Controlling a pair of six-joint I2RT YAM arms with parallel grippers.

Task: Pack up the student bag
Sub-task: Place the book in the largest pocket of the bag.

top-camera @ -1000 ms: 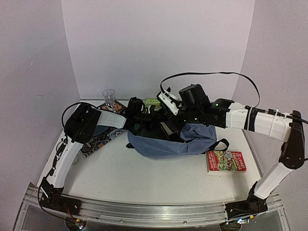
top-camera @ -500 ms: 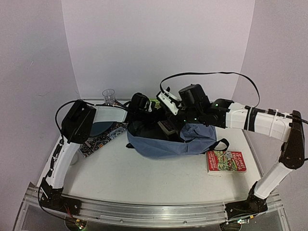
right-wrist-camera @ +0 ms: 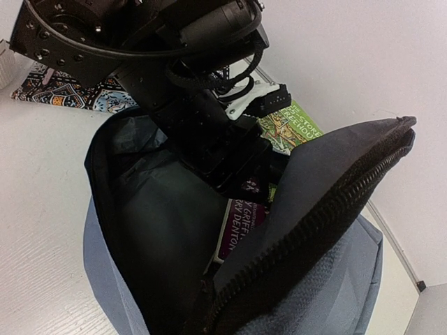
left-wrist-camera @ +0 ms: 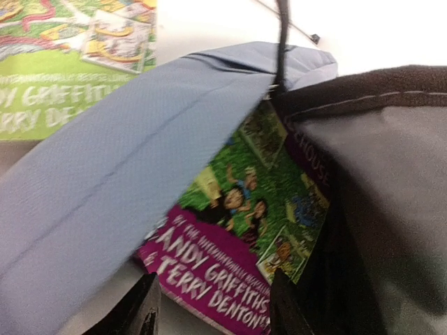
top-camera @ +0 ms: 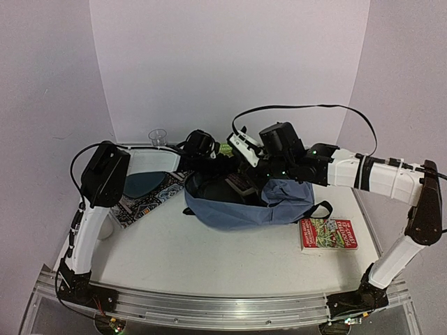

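the mouth of the student bag (top-camera: 237, 209) is crowded: the left gripper (left-wrist-camera: 213, 314), fingers apart, fills its far left side, a purple book (left-wrist-camera: 244, 230) leans across inside, and the right gripper (top-camera: 269, 180) pinches the flap (right-wrist-camera: 328, 202) up at right. nearer, bare table (top-camera: 209, 258) lies open, save a red book (top-camera: 328, 233) near right.

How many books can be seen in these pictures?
3: purple book inside the student bag, green book behind it, red book at its right. More may hide inside.
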